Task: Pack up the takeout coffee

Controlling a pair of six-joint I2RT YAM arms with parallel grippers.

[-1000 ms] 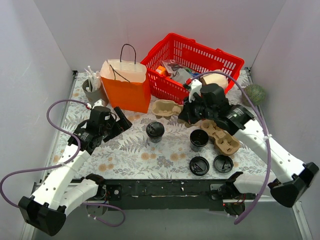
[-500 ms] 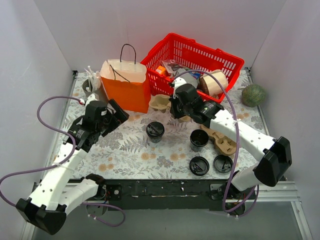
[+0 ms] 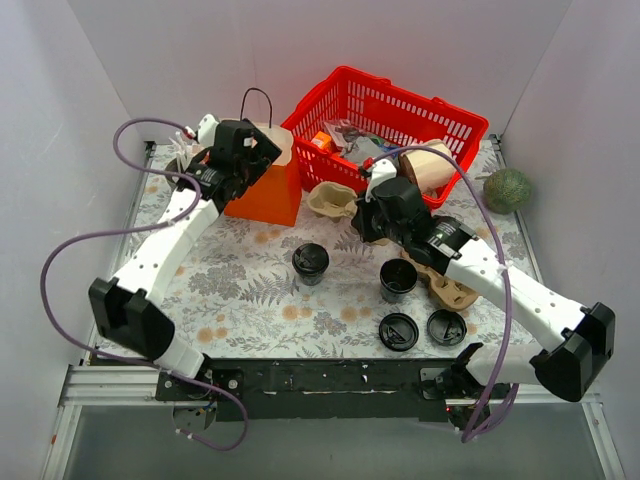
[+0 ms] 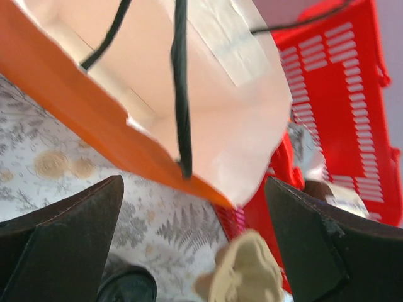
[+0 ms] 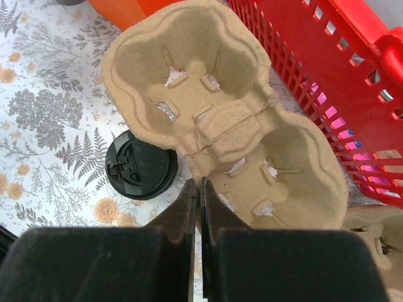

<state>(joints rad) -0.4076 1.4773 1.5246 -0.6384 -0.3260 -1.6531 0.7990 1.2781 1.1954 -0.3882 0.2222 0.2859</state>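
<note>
Takeout coffee: upright on the counter, black lid on, near the middle of the floral surface. It is touched by neither arm. In the right wrist view the lidded top is seen below and left of the carrier.

Cup carrier: brown pulp, two wells visible. It lies behind and slightly right of the coffee, close to the front wall of the red basket.

Right hand: clenched, the fingers brought almost together with only a thin slit between them. The near rim of the cup carrier appears pinched there.

Left hand: released, fingers spread wide. It is held over the open mouth of the orange paper bag, with the black handle cord seen between the fingers. Nothing is gripped.

Also on the counter:
- An open cup stands right of the coffee.
- A loose lid and a second loose lid lie nearer the front edge.
- A second carrier lies partly under the right arm.
- A green melon sits at the far right.
</note>
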